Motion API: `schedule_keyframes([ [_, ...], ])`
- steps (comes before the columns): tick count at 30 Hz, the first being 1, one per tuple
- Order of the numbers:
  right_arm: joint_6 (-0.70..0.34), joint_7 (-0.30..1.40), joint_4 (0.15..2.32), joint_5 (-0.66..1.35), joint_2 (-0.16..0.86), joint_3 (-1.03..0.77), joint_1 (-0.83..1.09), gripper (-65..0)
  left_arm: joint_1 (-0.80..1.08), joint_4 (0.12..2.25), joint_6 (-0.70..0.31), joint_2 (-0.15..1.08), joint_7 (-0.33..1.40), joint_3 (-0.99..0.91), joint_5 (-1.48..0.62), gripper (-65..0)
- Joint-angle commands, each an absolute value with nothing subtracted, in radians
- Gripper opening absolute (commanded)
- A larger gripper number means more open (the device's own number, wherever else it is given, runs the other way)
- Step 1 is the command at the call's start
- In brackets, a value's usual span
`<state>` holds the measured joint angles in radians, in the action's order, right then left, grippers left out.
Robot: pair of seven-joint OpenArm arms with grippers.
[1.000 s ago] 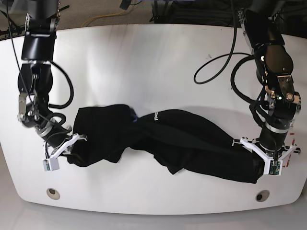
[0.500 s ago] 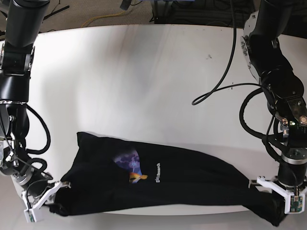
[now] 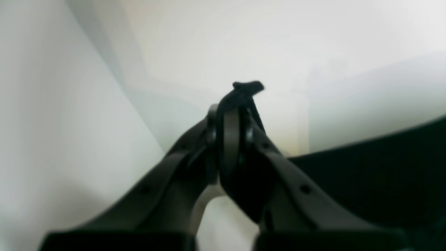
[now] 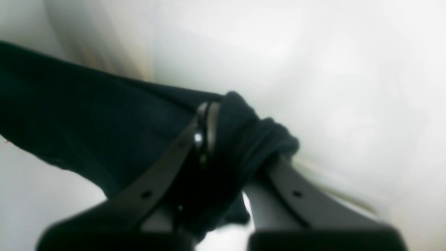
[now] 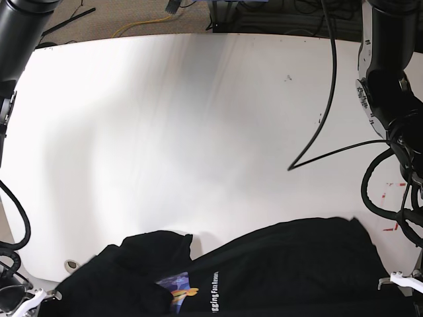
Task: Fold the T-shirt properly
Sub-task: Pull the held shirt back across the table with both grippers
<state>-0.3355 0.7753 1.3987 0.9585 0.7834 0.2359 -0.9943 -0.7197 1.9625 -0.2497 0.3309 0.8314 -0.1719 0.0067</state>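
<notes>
Both pincers, left gripper (image 3: 231, 115) and right gripper (image 4: 209, 129), clench bunched T-shirt (image 5: 291, 264) cloth. Best to keep the span between them taut and level.

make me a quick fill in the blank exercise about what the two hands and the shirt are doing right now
1. The left hand is shut on a fold of the ____ T-shirt.
2. The right hand is ____ on the T-shirt too.
3. In the base view the shirt lies at the ____ edge of the picture.
4. The table is ____ in colour.

Missing words: black; shut; bottom; white
</notes>
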Motion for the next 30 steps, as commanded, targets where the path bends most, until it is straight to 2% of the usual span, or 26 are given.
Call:
schedule_keyframes([
  [1, -0.328, 0.76, 1.406, 1.0, 0.816, 0.22, -0.98, -65.0, -0.71, 1.975, -0.259, 0.344, 0.819, -0.176, 0.013, -64.6],
  [5, -0.328, 0.76, 1.438, 1.038, 0.835, 0.119, -0.794, -65.0, -0.621, 1.994, -0.288, 0.341, 0.845, -0.179, 0.01, -64.6],
  [11, -0.329, 0.762, 1.532, 1.038, 0.785, -0.101, -0.432, -65.0, -0.432, 2.008, -0.308, 0.303, 0.842, -0.189, -0.039, -64.6],
  [17, -0.329, 0.763, 1.609, 1.038, 0.717, -0.254, -0.15, -65.0, -0.282, 2.009, -0.392, 0.237, 0.843, -0.225, -0.041, -64.6],
  [23, -0.329, 0.765, 1.652, 1.038, 0.633, -0.343, 0.088, -65.0, -0.099, 2.012, -0.421, 0.162, 0.845, -0.228, -0.041, -64.6],
  [30, -0.328, 0.786, 1.712, 1.038, 0.549, -0.366, 0.252, -65.0, 0.119, 2.012, -0.421, 0.108, 0.845, -0.232, -0.071, -64.7],
])
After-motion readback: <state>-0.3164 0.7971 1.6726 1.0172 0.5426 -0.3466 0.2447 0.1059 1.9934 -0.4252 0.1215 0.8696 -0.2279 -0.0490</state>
